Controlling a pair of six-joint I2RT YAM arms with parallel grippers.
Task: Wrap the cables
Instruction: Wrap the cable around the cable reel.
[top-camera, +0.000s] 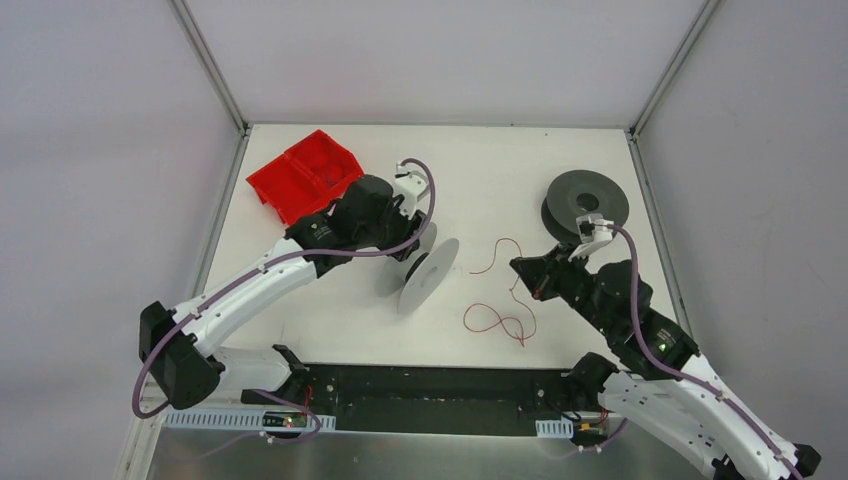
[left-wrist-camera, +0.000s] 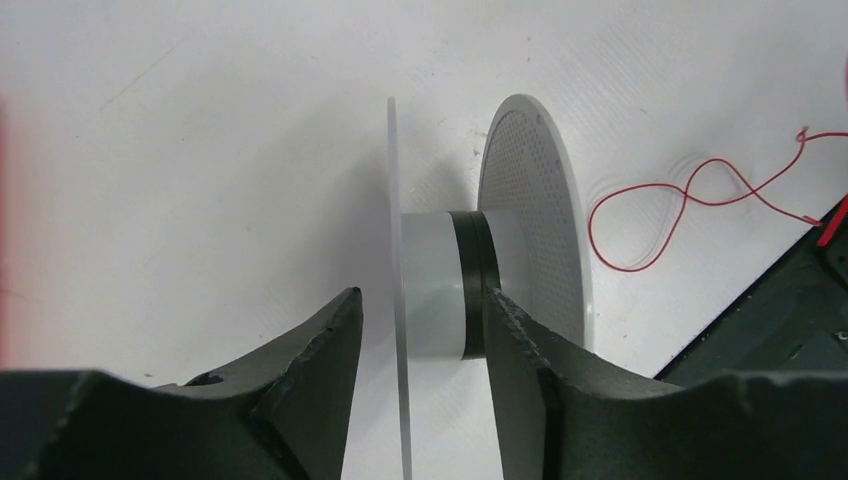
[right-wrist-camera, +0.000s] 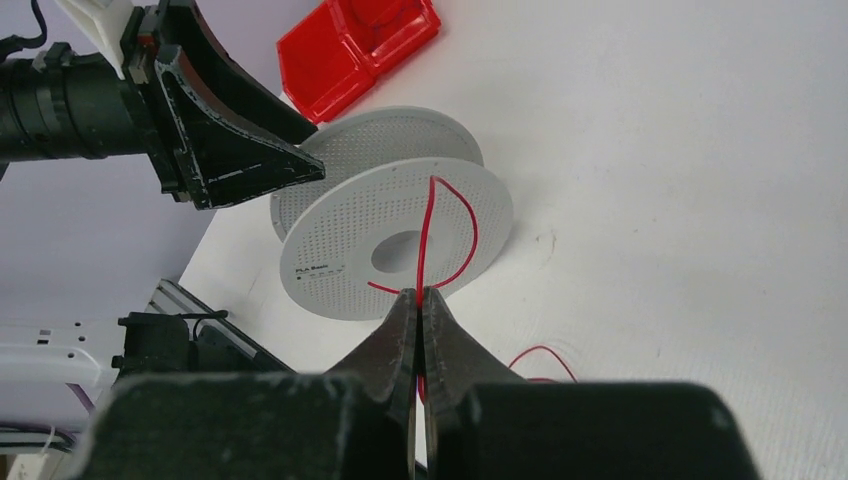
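On table (top-camera: 500, 170): thin red cable (right-wrist-camera: 423, 240), loose loops, right end effector (right-wrist-camera: 420, 296) pinching.

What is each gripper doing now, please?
Left gripper: open, around one spool flange.
Right gripper: shut on the red cable.

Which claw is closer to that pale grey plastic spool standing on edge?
Left. The left gripper straddles one flange of the spool, jaws open; the right gripper sits apart, pinching thin red wire.

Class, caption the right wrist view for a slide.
Right gripper, jaws shut on the red cable, before a white spool standing on edge.
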